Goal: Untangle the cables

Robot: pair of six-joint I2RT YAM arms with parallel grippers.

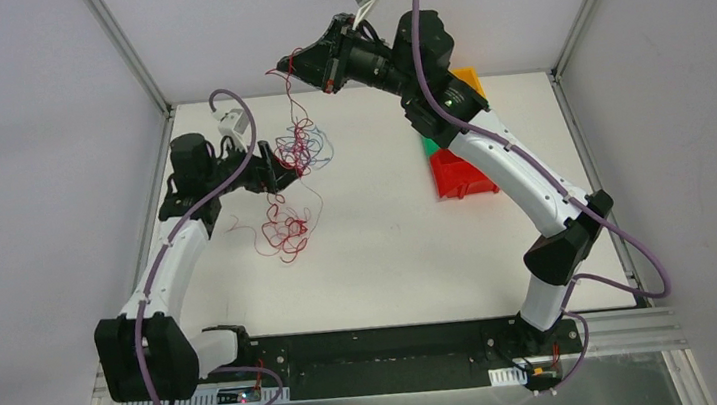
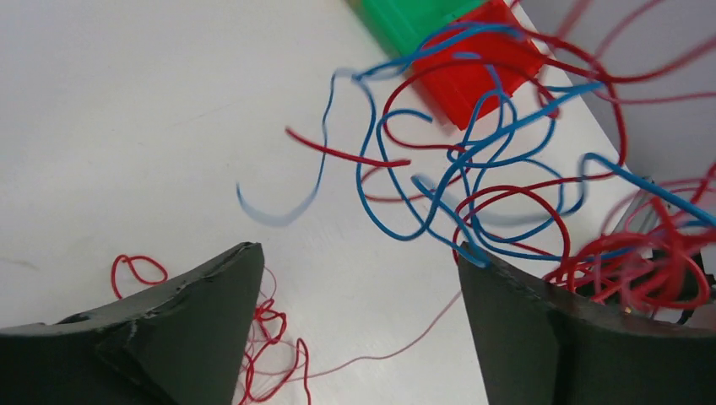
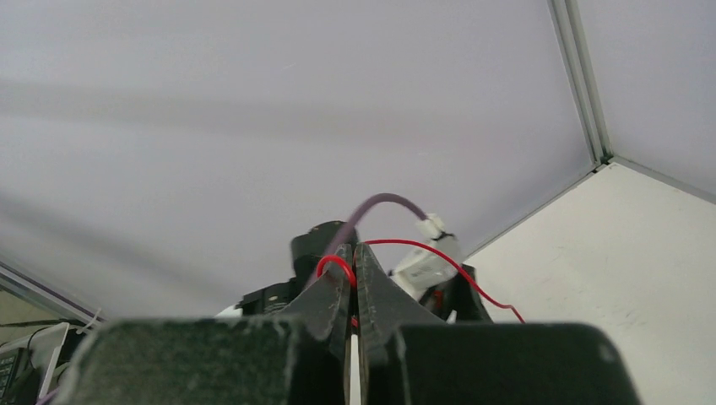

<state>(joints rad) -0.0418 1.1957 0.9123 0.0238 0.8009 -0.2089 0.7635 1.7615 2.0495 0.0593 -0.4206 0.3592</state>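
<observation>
The right hand (image 1: pixel 295 65) is raised high over the far edge of the white desk (image 1: pixel 390 249). Its two dark fingers are pressed together on a loop of red wire (image 3: pixel 336 263) — one strand of the thin, curly red and light-blue cables (image 1: pixel 300 146). From that pinch the strands hang down to a loose knot in the air just beside the left hand (image 1: pixel 275 167).

The left hand's fingers stand wide apart and grip nothing. In its wrist view, blue and red loops crowd against its right finger (image 2: pixel 540 329), while its left finger (image 2: pixel 186 321) has no wire on it.

Lower down, a separate clump of red strands (image 1: pixel 284 232) lies flat on the desk near the left arm — whether it is joined to the hanging knot cannot be told.

A red plastic bin (image 1: pixel 457 174) sits at the right side of the desk, a green bin (image 1: pixel 426 145) touching its far side, both partly behind the right arm.
</observation>
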